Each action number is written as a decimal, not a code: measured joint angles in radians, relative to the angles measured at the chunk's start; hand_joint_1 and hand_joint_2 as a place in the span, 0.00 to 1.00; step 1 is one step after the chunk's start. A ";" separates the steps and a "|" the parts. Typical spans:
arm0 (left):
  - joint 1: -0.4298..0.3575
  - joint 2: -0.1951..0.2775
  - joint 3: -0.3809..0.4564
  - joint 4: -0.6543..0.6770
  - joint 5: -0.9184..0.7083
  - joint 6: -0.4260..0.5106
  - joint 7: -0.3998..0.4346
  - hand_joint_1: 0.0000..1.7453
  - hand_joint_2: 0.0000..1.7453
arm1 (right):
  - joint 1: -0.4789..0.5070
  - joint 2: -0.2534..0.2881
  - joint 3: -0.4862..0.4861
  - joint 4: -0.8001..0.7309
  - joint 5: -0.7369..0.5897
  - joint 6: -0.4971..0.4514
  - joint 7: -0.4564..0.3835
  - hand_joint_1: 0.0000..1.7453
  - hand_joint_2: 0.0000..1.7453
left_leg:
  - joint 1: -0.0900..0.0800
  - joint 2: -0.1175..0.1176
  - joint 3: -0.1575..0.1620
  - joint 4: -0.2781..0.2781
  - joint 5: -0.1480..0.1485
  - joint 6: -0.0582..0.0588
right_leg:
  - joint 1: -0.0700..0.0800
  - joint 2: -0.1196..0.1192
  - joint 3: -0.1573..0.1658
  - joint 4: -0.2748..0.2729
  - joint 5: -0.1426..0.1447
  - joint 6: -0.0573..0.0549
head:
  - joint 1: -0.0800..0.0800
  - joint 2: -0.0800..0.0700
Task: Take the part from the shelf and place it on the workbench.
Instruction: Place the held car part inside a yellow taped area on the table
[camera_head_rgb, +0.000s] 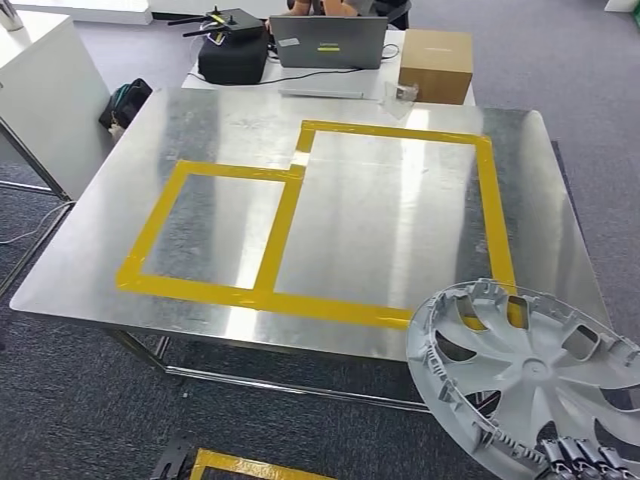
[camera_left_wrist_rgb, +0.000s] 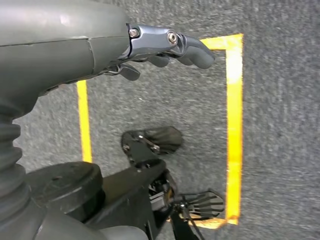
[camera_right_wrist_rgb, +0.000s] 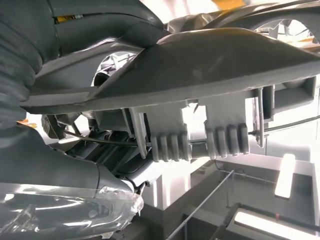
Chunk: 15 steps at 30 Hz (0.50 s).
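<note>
Now the pale grey plastic wheel cover with curved spokes and cut-out windows (camera_head_rgb: 528, 380) hangs at the near right corner of the brushed sheet-metal workbench (camera_head_rgb: 226, 130), partly over its edge and partly over the carpet. The right hand (camera_head_rgb: 581, 462) holds it by the lower rim, dark fingers curling over the edge; the right wrist view shows the ribbed clips of the cover's underside (camera_right_wrist_rgb: 170, 145) close against the hand. The left hand (camera_left_wrist_rgb: 166, 47) hangs over the grey carpet, holding nothing, its fingers loosely curved and apart.

The step in hand looks like the carry to the bench, and most of the task seems done. To finish well, the cover should travel further in over the metal and come down flat inside the larger yellow-taped rectangle (camera_head_rgb: 487, 200), since a tilted disc held at one rim may pivot or slide on so smooth a surface. Lowering it level before letting go seems wise.

The bench is glossy and reflective, the tape matte, the cover thin, rigid and likely light. A brown cardboard box (camera_head_rgb: 436, 65) stands on the table beyond.
</note>
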 joint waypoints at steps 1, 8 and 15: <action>-0.001 0.002 0.002 0.000 0.000 0.001 0.000 0.00 1.00 | 0.000 0.002 -0.001 0.000 0.000 0.000 0.000 1.00 1.00 | 0.002 -0.001 0.006 0.007 -0.012 -0.009 | -0.002 0.003 0.018 -0.024 -0.008 -0.004 | 0.002 0.000; -0.021 -0.002 0.007 -0.002 -0.001 0.002 0.000 0.00 1.00 | 0.003 0.013 -0.007 -0.009 0.000 0.000 0.002 1.00 1.00 | -0.003 0.016 -0.091 0.196 -0.075 -0.018 | 0.013 0.000 0.075 -0.021 -0.091 -0.090 | -0.024 0.000; 0.001 0.004 0.014 -0.002 0.000 0.005 0.000 0.00 1.00 | 0.005 0.021 -0.010 -0.008 0.000 0.001 -0.007 1.00 1.00 | -0.060 0.018 -0.313 0.205 0.177 0.048 | 0.014 0.004 0.204 -0.092 -0.151 -0.090 | -0.027 0.000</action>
